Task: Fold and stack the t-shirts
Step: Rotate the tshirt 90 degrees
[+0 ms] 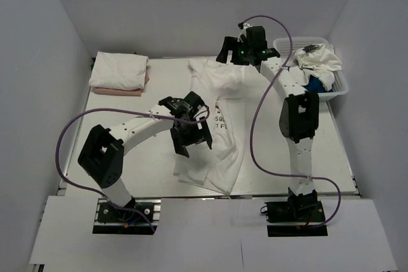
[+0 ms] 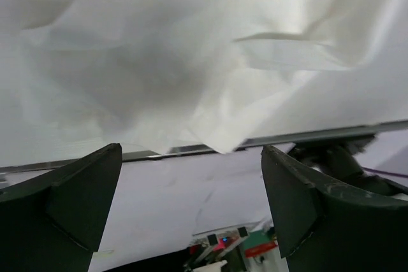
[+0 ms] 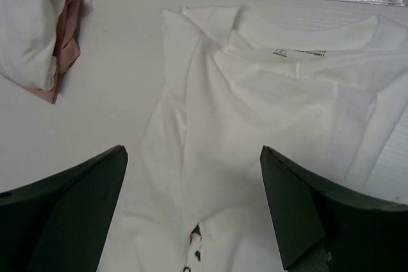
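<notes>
Two grippers, both spread wide and holding nothing, hung over the white t-shirt (image 1: 221,86) lying rumpled down the middle of the frame: the right gripper (image 1: 239,52) at the collar end up top, the left gripper (image 1: 189,137) above the hem lower down. A folded stack (image 1: 119,71) sat upper left, a basket (image 1: 341,88) upper right. Best bet: pinch matching edges, lift together, keep the cloth taut.

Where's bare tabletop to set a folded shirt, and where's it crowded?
Bare table between folded stack and spread t-shirt, down to the left arm. A second strip: between the basket and the near edge, right of the right arm. Crowded middle: left gripper and right gripper over the shirt.
</notes>
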`<state>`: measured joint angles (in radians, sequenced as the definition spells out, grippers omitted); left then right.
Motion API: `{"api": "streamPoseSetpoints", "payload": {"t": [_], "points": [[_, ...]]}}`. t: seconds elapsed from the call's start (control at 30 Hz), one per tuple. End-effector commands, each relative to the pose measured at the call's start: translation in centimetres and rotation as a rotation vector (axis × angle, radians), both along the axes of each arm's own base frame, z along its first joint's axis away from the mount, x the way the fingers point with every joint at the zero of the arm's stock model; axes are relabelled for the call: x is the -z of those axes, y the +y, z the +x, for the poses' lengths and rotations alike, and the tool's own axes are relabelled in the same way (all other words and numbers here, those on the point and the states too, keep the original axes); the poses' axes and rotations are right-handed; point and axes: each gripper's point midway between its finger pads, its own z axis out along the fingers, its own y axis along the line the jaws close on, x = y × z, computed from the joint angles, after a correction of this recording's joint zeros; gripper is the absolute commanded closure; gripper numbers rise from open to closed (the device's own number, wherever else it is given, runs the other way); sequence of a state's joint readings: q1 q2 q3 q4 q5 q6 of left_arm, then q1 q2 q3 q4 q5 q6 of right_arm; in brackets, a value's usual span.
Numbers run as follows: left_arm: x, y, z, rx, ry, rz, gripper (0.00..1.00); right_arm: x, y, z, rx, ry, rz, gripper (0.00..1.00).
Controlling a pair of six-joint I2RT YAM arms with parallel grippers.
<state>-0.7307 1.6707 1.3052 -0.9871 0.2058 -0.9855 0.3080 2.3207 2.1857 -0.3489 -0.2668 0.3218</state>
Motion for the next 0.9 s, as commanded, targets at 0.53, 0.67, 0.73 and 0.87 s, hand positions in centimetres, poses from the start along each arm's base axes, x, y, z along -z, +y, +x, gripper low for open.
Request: {"api": "streamPoseSetpoints", "payload": {"t": [0.53,0.67,0.73,0.87], "points": [[11.1,3.5,-6.9,0.196,0.186,0.208,0.00,13.3,-1.7,-11.5,0.047,0.412,-0.382,0.10],[11.0,3.3,-11.5,0.175,0.329,0.091,0.00,16.1,-0.8,-10.5,0.035,0.453,-0.381,0.10],[10.8,2.7,-13.1,0.199,0.360,0.050,0.00,16.9,-0.1,-9.7,0.034,0.457,-0.362,0.10],[9.2,-0.2,-12.1,0.259,0.315,-0.007,0.00,19.7,0.5,-7.9,0.049,0.469,-0.357,0.10]]}}
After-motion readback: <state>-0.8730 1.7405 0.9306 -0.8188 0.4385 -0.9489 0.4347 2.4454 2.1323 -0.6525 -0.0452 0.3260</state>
